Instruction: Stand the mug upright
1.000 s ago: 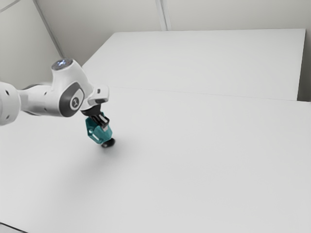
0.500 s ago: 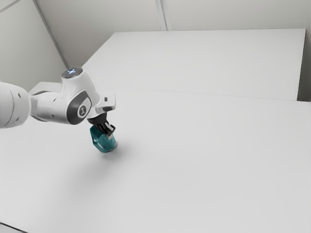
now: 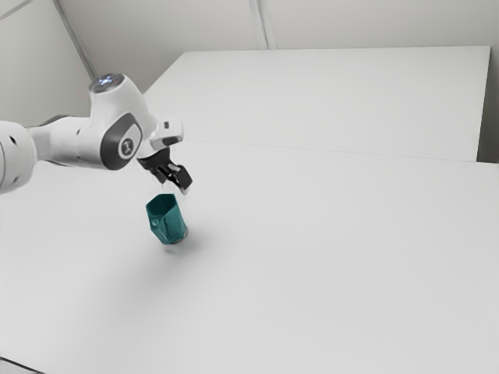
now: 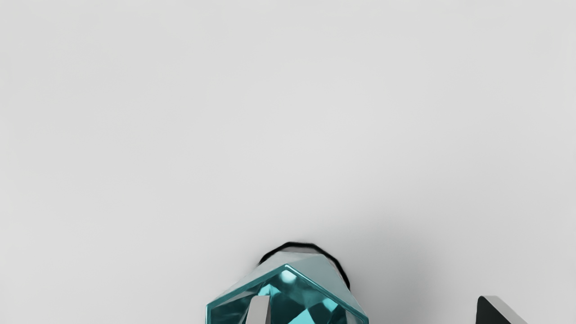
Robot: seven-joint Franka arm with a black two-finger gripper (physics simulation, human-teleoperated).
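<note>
Apparently the task's goal is met as things lie: the teal, faceted mug with a wide angular mouth (image 3: pixel 168 220) stands on its base on the smooth white surface (image 3: pixel 327 265), toward the exterior view's left, its opening facing up. The wrist view looks into that mouth, with the narrower foot and its dark edge (image 4: pixel 299 244) beneath. Its slant in the exterior view is probably perspective, though a slight lean cannot be ruled out. The black two-finger gripper (image 3: pixel 175 185) is just above the mug, its fingers spread wide and nothing held between them. Judging by this pose, no righting remains; what is left is only keeping the fingers clear of the rim.
</note>
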